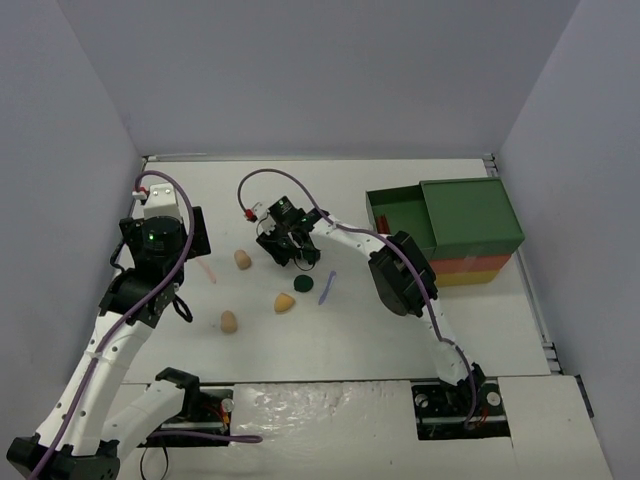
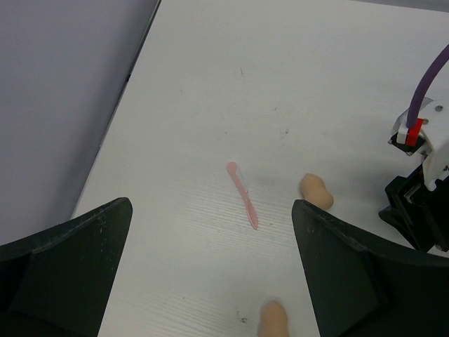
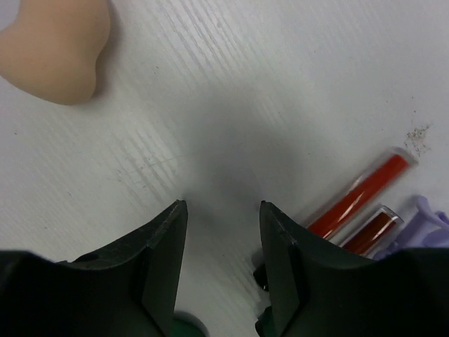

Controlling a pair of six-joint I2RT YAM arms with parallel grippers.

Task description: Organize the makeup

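Seen from above, the makeup lies scattered over the middle of the table [image 1: 400, 330]: three sponges [image 1: 242, 259], a green disc [image 1: 304, 284], a lilac tool [image 1: 327, 287] and a pink stick [image 1: 207, 270]. All of it is well apart from the box [image 1: 470, 215] at the right, whose drawer [image 1: 398, 212] stands pulled out toward it. The right claw [image 1: 287, 250] is down at the table between the farthest sponge and the disc, and the left claw [image 1: 192, 232] hangs near the left wall [image 1: 70, 200], just beyond the pink stick. The sorting looks barely begun, and the step in hand seems to be a pickup by the right arm. In the left wrist view the left claw is spread wide and holds nothing. The pink stick lies on bare table under the gap, with a sponge close on one side and the wall further off on the other. In the right wrist view the right claw's jaws are partly apart with only bare table between them. Two red sticks [image 3: 358, 196] lie just outside the finger on the picture's right, beside a lilac piece [image 3: 424, 214]. As things lie, closing would likely catch nothing. The next move calls for a sideways shift to straddle one stick across its width, then a lift and a carry to the drawer. That path looks open, though the disc and lilac tool sit near enough to be nudged.
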